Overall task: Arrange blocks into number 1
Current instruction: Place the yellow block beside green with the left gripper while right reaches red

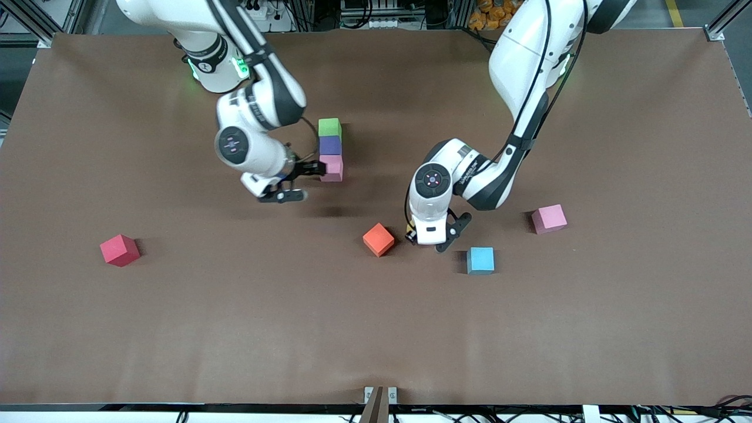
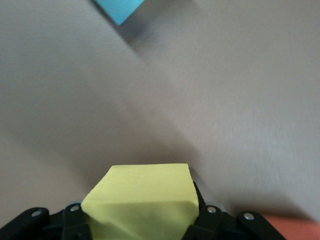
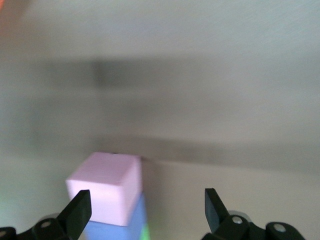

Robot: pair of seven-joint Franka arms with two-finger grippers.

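Three blocks stand in a line on the table: green [image 1: 329, 127], then purple [image 1: 330, 145], then pink [image 1: 332, 167] nearest the front camera. My right gripper [image 1: 311, 182] is open right beside that pink block [image 3: 105, 187], which lies just ahead of one fingertip [image 3: 77, 210]. My left gripper [image 1: 432, 239] is shut on a yellow block [image 2: 142, 200], low over the table between an orange-red block [image 1: 378, 239] and a blue block [image 1: 480, 260]. In the front view the hand hides almost all of the yellow block.
A second pink block [image 1: 549, 218] lies toward the left arm's end of the table. A red block [image 1: 120, 249] lies toward the right arm's end. The brown table [image 1: 376, 329] is bare nearer the front camera.
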